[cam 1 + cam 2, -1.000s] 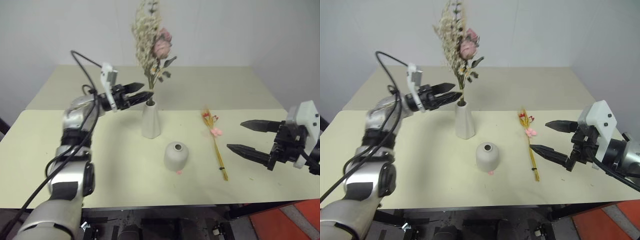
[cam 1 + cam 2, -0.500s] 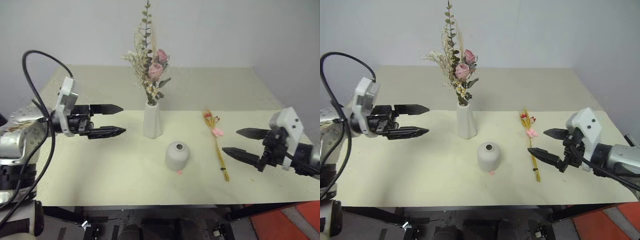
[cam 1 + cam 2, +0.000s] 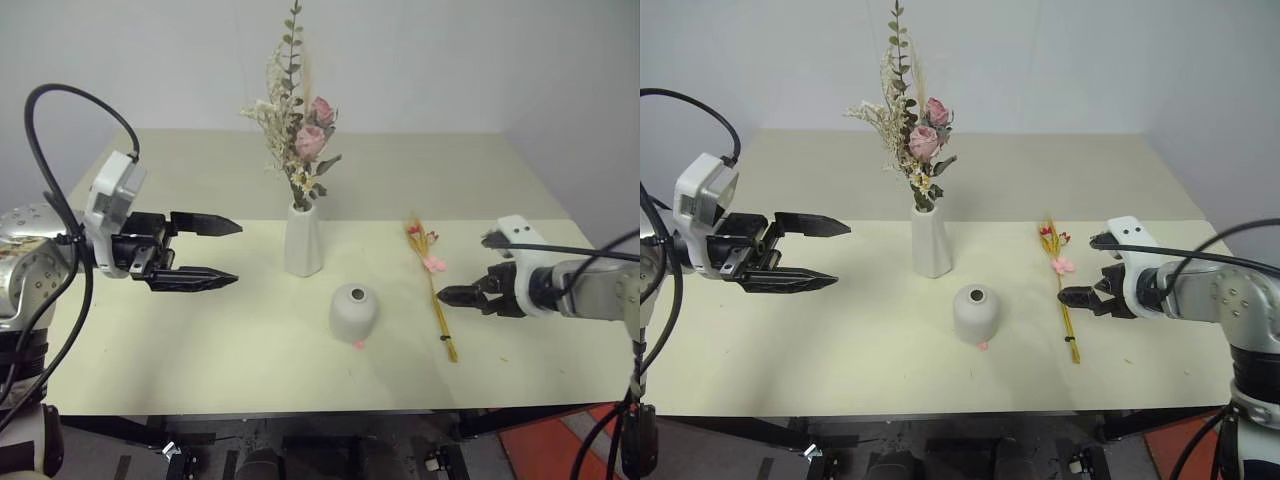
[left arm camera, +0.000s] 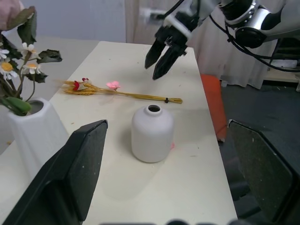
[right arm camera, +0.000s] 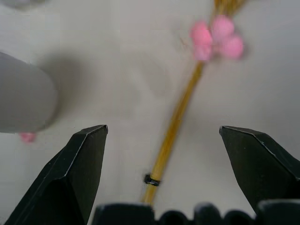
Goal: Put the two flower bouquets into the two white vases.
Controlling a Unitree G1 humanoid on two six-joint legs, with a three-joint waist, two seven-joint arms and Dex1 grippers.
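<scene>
- slim wheat-stalk bouquet (image 3: 433, 283) lies flat on the table (image 3: 200, 340), right under the right gripper (image 3: 468, 270), fingers wide apart
- left gripper (image 3: 218, 253) spread too, empty, well left of the tall vase (image 3: 303, 242)

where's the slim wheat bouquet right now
The slim bouquet lies flat on the table, on the robot's right, between the short vase and the open right gripper.
</scene>
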